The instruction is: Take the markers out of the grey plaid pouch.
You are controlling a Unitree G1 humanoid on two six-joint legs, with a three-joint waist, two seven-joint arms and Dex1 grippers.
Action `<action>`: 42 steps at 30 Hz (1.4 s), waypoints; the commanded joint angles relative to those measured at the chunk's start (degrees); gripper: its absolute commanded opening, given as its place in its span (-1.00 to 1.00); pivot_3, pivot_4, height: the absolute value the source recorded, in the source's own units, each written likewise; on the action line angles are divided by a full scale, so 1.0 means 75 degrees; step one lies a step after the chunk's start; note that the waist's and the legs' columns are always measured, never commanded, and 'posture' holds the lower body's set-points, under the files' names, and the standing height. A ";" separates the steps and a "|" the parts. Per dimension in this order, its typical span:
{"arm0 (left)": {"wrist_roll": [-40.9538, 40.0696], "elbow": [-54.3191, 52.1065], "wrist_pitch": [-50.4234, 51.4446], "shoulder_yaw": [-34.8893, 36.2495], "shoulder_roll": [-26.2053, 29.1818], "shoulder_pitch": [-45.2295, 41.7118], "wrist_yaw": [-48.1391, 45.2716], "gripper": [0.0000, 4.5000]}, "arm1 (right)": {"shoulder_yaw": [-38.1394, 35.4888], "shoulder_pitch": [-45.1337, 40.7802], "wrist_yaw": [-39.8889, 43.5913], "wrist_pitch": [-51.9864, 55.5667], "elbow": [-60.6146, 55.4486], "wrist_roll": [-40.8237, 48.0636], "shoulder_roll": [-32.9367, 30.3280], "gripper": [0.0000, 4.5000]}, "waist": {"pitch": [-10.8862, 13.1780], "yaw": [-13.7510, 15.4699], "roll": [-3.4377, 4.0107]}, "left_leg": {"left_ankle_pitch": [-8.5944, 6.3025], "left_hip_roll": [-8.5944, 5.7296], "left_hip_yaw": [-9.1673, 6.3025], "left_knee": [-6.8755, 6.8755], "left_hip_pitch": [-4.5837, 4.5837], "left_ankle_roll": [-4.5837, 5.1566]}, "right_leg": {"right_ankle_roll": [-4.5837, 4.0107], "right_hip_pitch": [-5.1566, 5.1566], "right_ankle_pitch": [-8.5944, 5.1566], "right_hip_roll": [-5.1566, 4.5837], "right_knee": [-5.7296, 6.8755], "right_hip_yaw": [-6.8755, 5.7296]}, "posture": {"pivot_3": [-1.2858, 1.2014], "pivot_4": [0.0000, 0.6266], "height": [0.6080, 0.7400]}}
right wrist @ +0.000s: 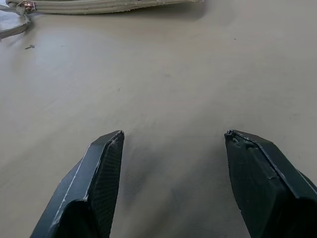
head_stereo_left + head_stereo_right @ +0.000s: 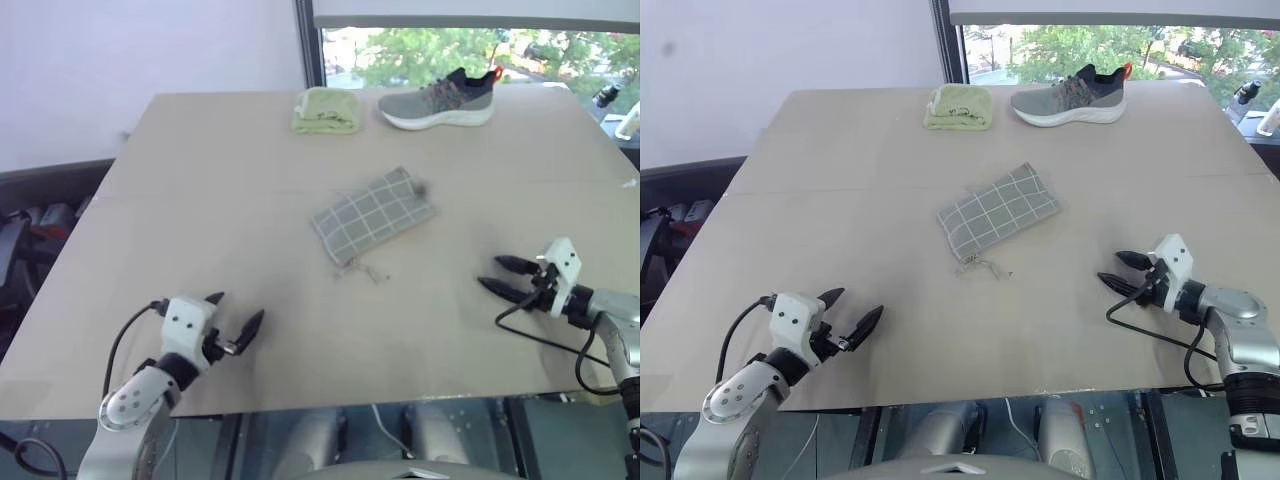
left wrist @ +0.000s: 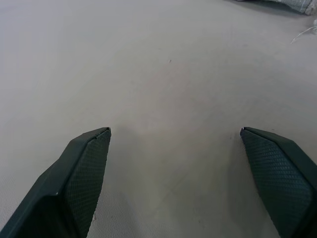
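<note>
The grey plaid pouch (image 2: 372,214) lies mid-table; its cord end (image 1: 17,14) is seen from the right wrist. The left gripper (image 2: 236,314) at seven o'clock and the right gripper (image 2: 494,274) at four o'clock are held wide and empty.

A grey sneaker (image 2: 437,100) with a white sole is lying at the far edge of the tan table (image 2: 200,200), with a folded yellow-green cloth (image 2: 326,110) sitting just beside it.

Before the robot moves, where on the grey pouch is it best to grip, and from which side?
Probably the near short end of the grey pouch, where its strings trail out. The pouch lies flat and slanted on the table, so that end points toward the robot. The open left gripper could come in low from the pouch's left.
</note>
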 commanded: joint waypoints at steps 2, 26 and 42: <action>-0.0075 -0.0383 0.0008 0.0161 0.0080 0.0051 -0.0041 0.93 | -0.0256 0.0110 -0.0046 -0.0005 -0.0333 0.0129 -0.0060 0.46 | 0.0000 0.0000 0.0000 | 0.0000 0.0000 0.0001 0.0000 0.0000 0.0000 | 0.0000 0.0000 0.0000 0.0000 0.0000 0.0001 | 0.03 -0.52 1.00; 0.6341 0.4093 -0.6678 -0.3602 0.2027 -0.4716 0.1359 0.93 | -0.0572 0.0621 -0.0324 0.1437 -0.2199 0.0729 -0.0256 0.46 | 0.0005 0.0026 0.0007 | 0.0021 -0.0008 0.0006 -0.0010 -0.0027 -0.0009 | 0.0000 -0.0031 0.0002 -0.0005 -0.0007 0.0004 | 0.03 -0.52 1.00; 0.8223 0.9119 -0.8572 -0.5465 0.0332 -0.8572 0.4016 0.54 | -0.0792 0.1090 -0.0771 0.1436 -0.2838 0.0794 -0.0138 0.46 | 0.0001 0.0174 0.0000 | 0.0025 -0.0026 0.0010 0.0027 -0.0020 -0.0003 | 0.0008 -0.0028 0.0002 0.0015 0.0044 -0.0001 | 0.03 -0.52 1.00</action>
